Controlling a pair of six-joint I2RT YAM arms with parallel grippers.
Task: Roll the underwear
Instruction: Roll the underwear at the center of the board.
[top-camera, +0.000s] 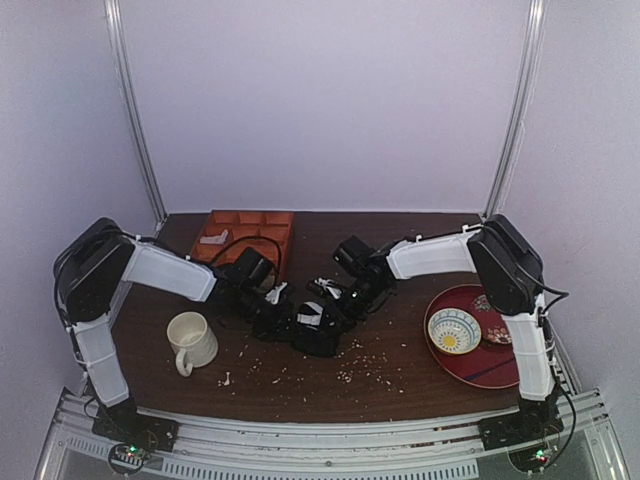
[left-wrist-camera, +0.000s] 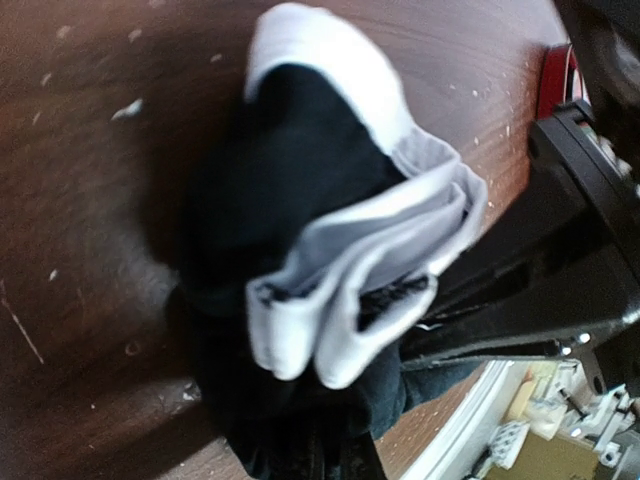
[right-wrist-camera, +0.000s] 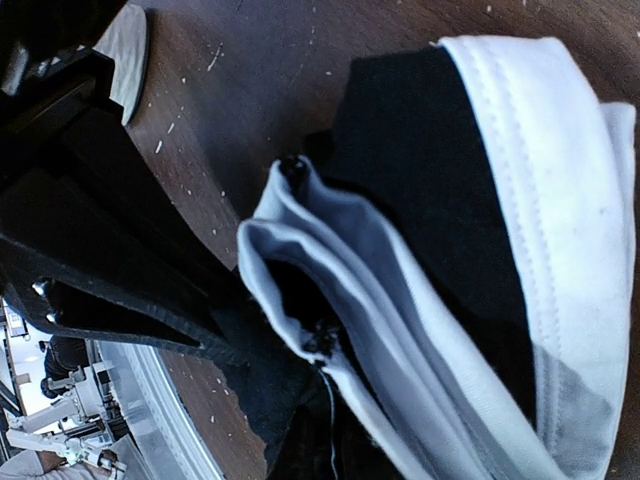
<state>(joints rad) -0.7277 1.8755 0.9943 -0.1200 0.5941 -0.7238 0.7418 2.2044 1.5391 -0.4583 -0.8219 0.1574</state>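
Note:
A pair of black underwear with white edging (top-camera: 316, 330) lies bunched at the table's middle, between both arms. In the left wrist view it (left-wrist-camera: 300, 200) fills the frame, its folded white band toward me. In the right wrist view (right-wrist-camera: 450, 200) the white waistband and folded edging run across the frame. My left gripper (top-camera: 283, 312) meets the bundle from the left, my right gripper (top-camera: 335, 300) from the right. Fabric covers both pairs of fingers, which look closed on it. I cannot make out a second pair.
A white mug (top-camera: 192, 340) stands at the left front. An orange compartment tray (top-camera: 250, 232) with a small white piece (top-camera: 212, 238) sits at the back left. A red plate (top-camera: 500, 370) with a patterned bowl (top-camera: 454, 330) is at the right. Crumbs dot the brown table.

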